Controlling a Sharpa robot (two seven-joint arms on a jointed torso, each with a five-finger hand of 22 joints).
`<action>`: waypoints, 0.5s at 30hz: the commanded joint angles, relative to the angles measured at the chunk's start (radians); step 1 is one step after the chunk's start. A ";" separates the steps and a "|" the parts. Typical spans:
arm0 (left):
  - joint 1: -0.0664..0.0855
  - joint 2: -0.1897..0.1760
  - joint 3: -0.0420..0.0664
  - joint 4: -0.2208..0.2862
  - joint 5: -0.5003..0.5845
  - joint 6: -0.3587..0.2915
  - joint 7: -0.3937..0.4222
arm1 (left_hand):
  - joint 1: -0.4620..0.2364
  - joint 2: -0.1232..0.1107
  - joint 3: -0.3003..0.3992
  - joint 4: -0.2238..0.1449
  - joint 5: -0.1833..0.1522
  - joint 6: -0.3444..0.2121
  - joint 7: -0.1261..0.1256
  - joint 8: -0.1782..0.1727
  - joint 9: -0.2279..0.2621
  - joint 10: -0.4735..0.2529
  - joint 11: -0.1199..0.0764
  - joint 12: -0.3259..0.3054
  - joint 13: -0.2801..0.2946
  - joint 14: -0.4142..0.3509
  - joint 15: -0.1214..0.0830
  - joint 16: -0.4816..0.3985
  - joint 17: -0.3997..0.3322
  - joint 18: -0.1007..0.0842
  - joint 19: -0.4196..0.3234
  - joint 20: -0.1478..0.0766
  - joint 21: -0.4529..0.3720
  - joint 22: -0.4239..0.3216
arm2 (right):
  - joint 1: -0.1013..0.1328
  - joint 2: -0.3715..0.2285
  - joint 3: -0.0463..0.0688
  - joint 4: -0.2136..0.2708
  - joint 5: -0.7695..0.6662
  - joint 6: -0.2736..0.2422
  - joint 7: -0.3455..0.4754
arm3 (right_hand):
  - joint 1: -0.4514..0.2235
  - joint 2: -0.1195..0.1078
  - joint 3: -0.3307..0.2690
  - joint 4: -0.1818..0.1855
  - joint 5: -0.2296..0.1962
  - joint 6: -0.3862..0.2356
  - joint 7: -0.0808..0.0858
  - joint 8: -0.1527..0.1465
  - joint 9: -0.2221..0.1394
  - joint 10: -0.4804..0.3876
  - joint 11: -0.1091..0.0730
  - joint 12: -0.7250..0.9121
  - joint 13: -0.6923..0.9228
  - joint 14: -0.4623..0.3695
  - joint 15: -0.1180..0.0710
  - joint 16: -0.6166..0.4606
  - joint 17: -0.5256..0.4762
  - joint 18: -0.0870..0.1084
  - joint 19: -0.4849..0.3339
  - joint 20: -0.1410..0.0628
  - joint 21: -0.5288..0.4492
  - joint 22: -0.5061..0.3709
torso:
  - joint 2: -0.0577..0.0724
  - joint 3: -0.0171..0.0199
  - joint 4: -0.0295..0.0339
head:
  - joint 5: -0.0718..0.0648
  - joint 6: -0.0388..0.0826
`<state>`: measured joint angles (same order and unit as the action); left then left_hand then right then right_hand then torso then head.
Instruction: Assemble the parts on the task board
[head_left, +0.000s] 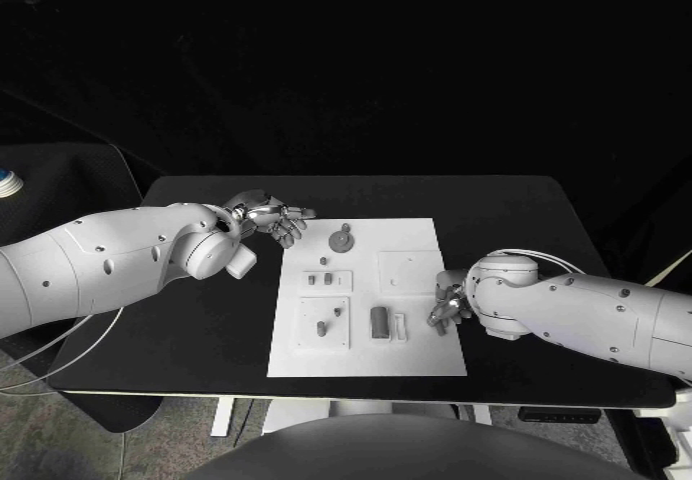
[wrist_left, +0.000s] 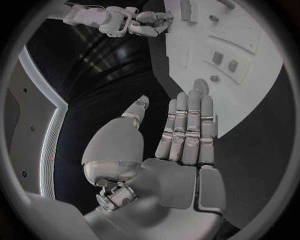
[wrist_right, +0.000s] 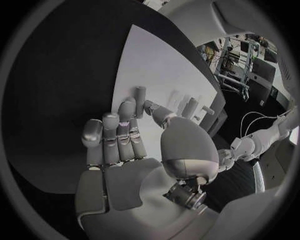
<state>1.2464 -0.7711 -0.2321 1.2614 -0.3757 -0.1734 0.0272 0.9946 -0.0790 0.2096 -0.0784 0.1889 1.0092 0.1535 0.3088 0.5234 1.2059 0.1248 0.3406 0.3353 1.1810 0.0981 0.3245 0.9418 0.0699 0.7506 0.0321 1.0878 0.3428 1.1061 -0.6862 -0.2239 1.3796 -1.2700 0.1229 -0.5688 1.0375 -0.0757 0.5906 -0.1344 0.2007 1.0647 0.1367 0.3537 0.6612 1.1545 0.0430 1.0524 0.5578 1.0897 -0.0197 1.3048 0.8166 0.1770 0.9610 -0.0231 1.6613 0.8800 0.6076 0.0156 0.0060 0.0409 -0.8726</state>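
Table (head_left: 188, 330), black, is shown carrying the white task board (head_left: 418, 360) at its middle; all positions below are given relative to this board.

Left arm (head_left: 101, 265) is seen entering beside the board's left edge, and the right arm (head_left: 591, 315) beside its right edge.

Left hand (head_left: 271, 220) is held just off the board's far-left corner. In the left wrist view the fingers (wrist_left: 187, 125) are seen stretched out straight and close together, with the thumb set apart; nothing is held, and the fingertips lie over the board's edge.

Right hand (head_left: 447, 303) is placed at the board's right edge, about halfway along it. In the right wrist view its fingers (wrist_right: 119, 137) are seen loosely bent and side by side, the thumb apart, with a small grey cylinder held between thumb and finger; whether the fingertips touch the board cannot be told.

Raised square plates are seen on the board: one (head_left: 408, 272) near the right edge, two (head_left: 325, 322) toward the left edge.

Parts are shown lying on the board: a round grey piece (head_left: 340, 240) near the far edge, a dark cylinder on its side at the middle toward the near edge, two small blocks (head_left: 327, 279) on the left plate, and a small peg (head_left: 322, 327) on the near-left plate.
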 joint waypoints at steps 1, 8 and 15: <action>0.002 0.000 0.001 0.003 -0.001 0.012 0.002 | 0.003 -0.006 0.002 0.003 -0.003 -0.007 -0.003 0.006 -0.001 -0.005 -0.001 -0.005 0.001 -0.008 0.001 -0.005 0.001 0.019 -0.009 0.000 -0.004 0.000 | -0.023 -0.009 -0.016 -0.002 0.020 -0.007 -0.009 | 0.049 0.028 0.025 -0.013 0.003 -0.009 0.002 -0.002 -0.121 0.000 -0.004 0.006 -0.001 0.000 -0.004 0.005 0.002 0.085 -0.002 -0.009 0.131 0.002 | 0.000 0.0004 0.0000 | 0.001 0.000; 0.002 0.001 0.001 0.002 -0.002 0.011 0.002 | 0.005 -0.005 0.003 0.003 -0.003 -0.007 -0.003 0.006 -0.001 -0.005 -0.001 -0.005 0.001 -0.008 0.001 -0.005 0.001 0.019 -0.009 0.000 -0.004 0.000 | -0.022 -0.034 -0.015 0.021 0.083 -0.050 -0.006 | 0.049 0.028 0.026 -0.012 0.004 -0.008 0.002 -0.002 -0.121 0.001 -0.004 0.006 -0.001 0.000 -0.003 0.005 0.002 0.085 -0.002 -0.009 0.131 0.002 | 0.000 0.0007 -0.0009 | 0.001 0.000; 0.002 0.001 0.001 0.001 -0.002 0.012 0.001 | 0.006 -0.005 0.004 0.002 -0.003 -0.007 -0.003 0.006 -0.001 -0.005 -0.001 -0.005 0.001 -0.008 0.001 -0.005 0.001 0.019 -0.009 0.000 -0.004 0.000 | -0.013 -0.059 -0.010 0.045 0.149 -0.086 -0.005 | 0.046 0.026 0.026 -0.007 0.011 -0.003 0.003 0.001 -0.119 0.004 -0.003 0.008 0.000 0.003 -0.003 0.007 0.002 0.085 0.000 -0.008 0.132 0.004 | 0.000 0.0006 -0.0005 | 0.001 0.000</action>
<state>1.2465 -0.7714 -0.2321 1.2608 -0.3766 -0.1727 0.0249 0.9947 -0.0790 0.2094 -0.0786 0.1889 1.0092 0.1535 0.3089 0.5234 1.2060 0.1248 0.3406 0.3353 1.1810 0.0981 0.3245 0.9416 0.0699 0.7506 0.0321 1.0878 0.3428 1.0996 -0.7410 -0.2281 1.4222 -1.1813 0.0455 -0.5601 1.0482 -0.0789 0.5981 -0.1270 0.2077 1.0636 0.1377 0.3527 0.6682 1.1544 0.0430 1.0564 0.5577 1.0879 -0.0178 1.3085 0.8174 0.1764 0.9615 -0.0239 1.6613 0.8819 0.6077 0.0163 0.0053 0.0417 -0.8727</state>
